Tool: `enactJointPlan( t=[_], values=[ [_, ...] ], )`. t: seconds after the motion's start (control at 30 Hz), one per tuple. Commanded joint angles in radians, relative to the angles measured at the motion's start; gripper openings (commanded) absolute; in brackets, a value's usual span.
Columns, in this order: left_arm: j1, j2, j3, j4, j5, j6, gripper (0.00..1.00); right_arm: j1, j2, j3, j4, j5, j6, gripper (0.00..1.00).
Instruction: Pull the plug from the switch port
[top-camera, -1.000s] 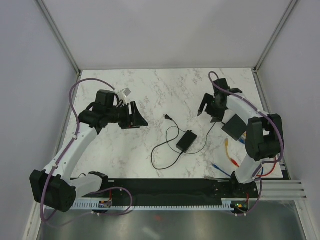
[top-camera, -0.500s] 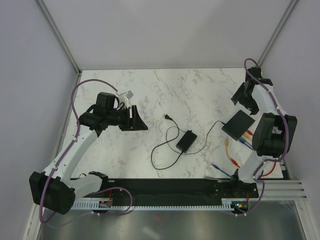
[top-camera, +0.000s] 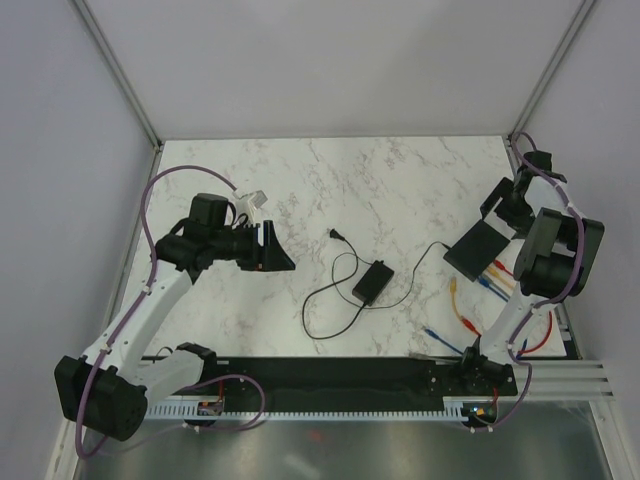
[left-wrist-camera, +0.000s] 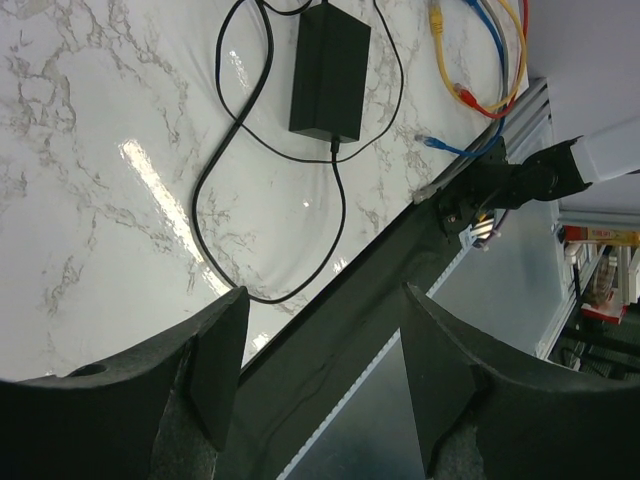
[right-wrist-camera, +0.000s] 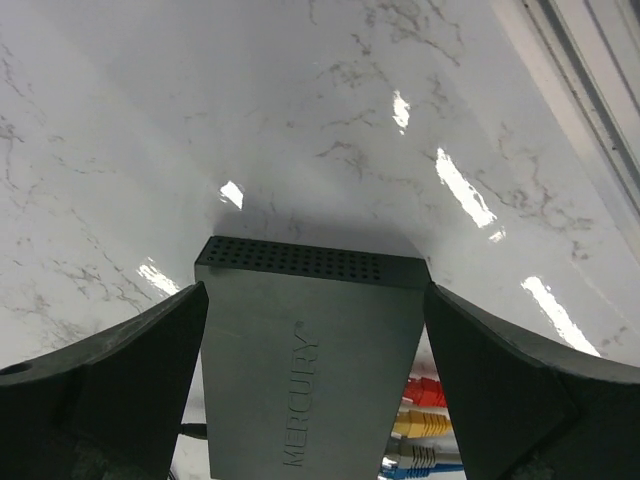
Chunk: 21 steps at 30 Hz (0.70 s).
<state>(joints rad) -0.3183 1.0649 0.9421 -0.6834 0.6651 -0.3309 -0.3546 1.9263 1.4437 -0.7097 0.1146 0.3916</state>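
Note:
The switch (top-camera: 478, 250) is a flat black box at the right of the table. In the right wrist view the switch (right-wrist-camera: 305, 360) lies below and between my open fingers, perforated end facing away. Red (right-wrist-camera: 425, 391), yellow (right-wrist-camera: 420, 424), grey and blue plugs sit in its near right edge. My right gripper (top-camera: 503, 208) is open and empty, just beyond the switch's far end; it also shows in the right wrist view (right-wrist-camera: 315, 330). My left gripper (top-camera: 272, 250) is open and empty over the left of the table, far from the switch; it also shows in the left wrist view (left-wrist-camera: 325, 360).
A small black power brick (top-camera: 371, 283) with a looping thin cord lies mid-table; it also shows in the left wrist view (left-wrist-camera: 330, 70). Yellow (top-camera: 456, 300), blue (top-camera: 440, 340) and red cables trail from the switch toward the near right edge. The frame post (top-camera: 525, 120) and wall stand close behind my right arm.
My right arm has swung from left of the switch out to the far right edge, its gripper now beyond the switch. My left gripper has drifted slightly nearer.

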Motion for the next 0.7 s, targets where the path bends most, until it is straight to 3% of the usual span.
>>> enactJointPlan(
  t=[0.0,0.37,0.67],
  values=[
    [-0.004,-0.019,0.0,0.004,0.045,0.046,0.69,-0.009,0.026,-0.006,0.079,-0.124,-0.066,0.97],
    [-0.004,-0.022,0.012,0.002,0.06,0.0,0.69,0.0,0.086,-0.034,0.125,-0.28,-0.117,0.96],
    [-0.005,-0.002,0.035,0.004,0.059,-0.04,0.68,0.117,0.039,-0.091,0.133,-0.286,-0.086,0.93]
  ],
)
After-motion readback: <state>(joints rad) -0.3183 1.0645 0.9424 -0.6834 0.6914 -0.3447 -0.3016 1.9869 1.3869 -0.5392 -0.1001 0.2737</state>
